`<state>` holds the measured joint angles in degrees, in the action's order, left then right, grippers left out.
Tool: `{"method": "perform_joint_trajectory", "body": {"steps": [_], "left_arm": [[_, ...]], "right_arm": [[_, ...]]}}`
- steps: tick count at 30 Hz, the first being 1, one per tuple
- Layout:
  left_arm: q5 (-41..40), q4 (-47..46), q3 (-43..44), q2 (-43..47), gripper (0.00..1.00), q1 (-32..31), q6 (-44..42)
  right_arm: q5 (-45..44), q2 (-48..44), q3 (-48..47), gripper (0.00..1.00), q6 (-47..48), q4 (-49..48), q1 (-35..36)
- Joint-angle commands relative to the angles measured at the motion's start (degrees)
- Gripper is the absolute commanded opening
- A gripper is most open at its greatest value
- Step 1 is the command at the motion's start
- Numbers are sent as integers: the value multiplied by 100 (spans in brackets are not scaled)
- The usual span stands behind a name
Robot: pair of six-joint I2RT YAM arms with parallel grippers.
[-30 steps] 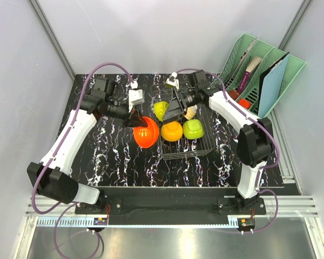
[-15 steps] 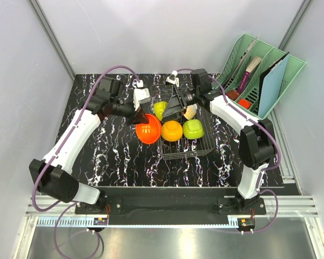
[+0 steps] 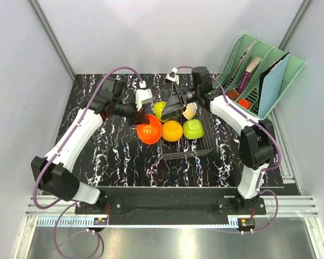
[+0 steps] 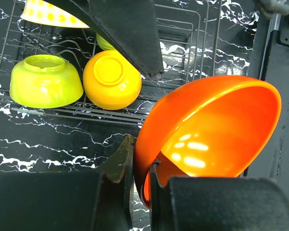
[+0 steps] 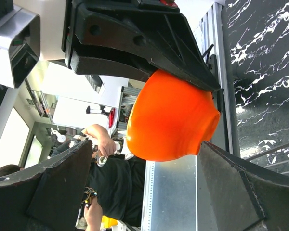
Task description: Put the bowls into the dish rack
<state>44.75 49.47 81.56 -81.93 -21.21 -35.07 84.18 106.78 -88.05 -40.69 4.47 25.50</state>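
My left gripper (image 3: 142,118) is shut on the rim of an orange-red bowl (image 3: 149,131) and holds it tilted on edge at the left side of the dark wire dish rack (image 3: 184,151). The left wrist view shows its fingers (image 4: 126,153) pinching the bowl's wall (image 4: 212,130). The rack (image 4: 183,29) holds an orange-yellow bowl (image 3: 171,130), a lime bowl (image 3: 193,129), a yellow-green bowl (image 3: 161,109) and a dotted cream bowl (image 3: 190,111). My right gripper (image 3: 173,111) hangs open over the rack's back left. Its wrist view shows the orange-red bowl (image 5: 171,118) beyond its spread fingers.
A mint-green slotted organiser (image 3: 259,70) with cutting boards and a knife stands at the back right, off the black marbled mat (image 3: 113,156). The right arm's finger (image 4: 130,33) reaches over the rack close to the held bowl. Grey walls close in both sides.
My left arm has only slightly moved the orange-red bowl at the rack's left edge and still holds it tilted. My right gripper has hardly moved and stays open.
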Motion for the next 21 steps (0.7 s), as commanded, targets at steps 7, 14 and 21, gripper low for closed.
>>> {"method": "perform_joint_trajectory", "body": {"steps": [7,14,21], "left_arm": [[-63,-359,150,63,0,-50,141],[-98,-395,229,98,0,-50,220],[-160,-421,264,107,0,-58,220]], "right_arm": [[538,-9,639,100,-2271,-3018,122],[661,141,667,100,-2655,-3664,368],[757,176,772,100,-2602,-3690,491]]}}
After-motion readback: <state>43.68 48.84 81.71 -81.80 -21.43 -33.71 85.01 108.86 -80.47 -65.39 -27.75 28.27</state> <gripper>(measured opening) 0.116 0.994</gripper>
